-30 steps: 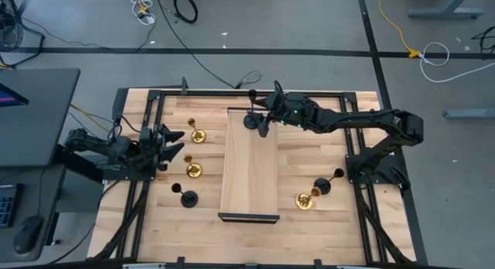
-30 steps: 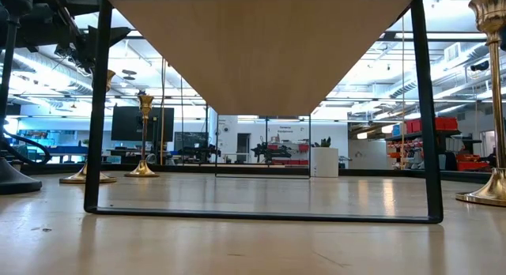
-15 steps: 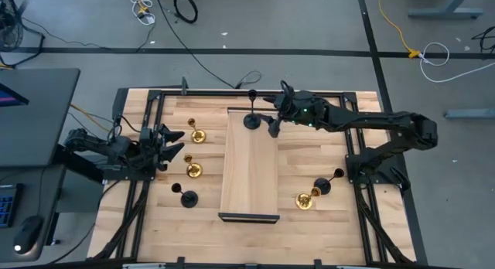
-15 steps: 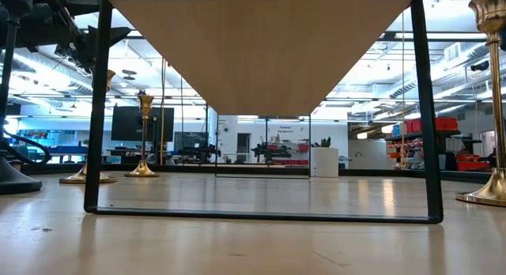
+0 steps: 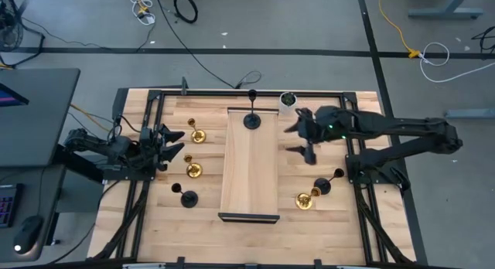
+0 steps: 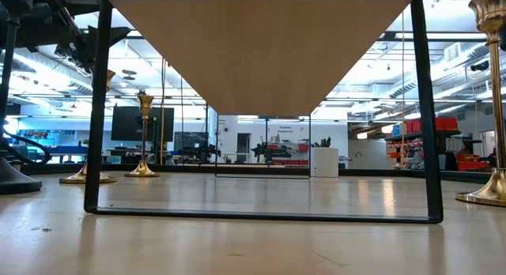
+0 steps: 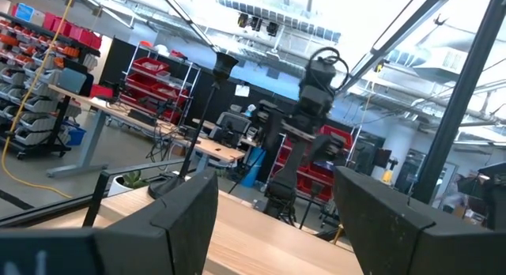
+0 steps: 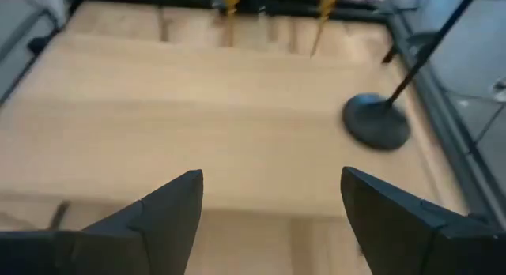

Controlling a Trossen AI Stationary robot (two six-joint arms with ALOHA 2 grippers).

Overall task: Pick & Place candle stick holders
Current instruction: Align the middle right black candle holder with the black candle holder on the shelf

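Risk sits mostly with the two holders nearest my right claw (image 5: 304, 141), which hangs released and empty over the worktop (image 5: 348, 223) beside the raised board (image 5: 249, 168). One black holder (image 5: 251, 120) stands on that board's far end; a black one (image 5: 326, 185) and a brass one (image 5: 305, 200) stand close together, so a careless descent could topple either. My left claw (image 5: 172, 142) waits open near the other brass holders (image 5: 198, 134).
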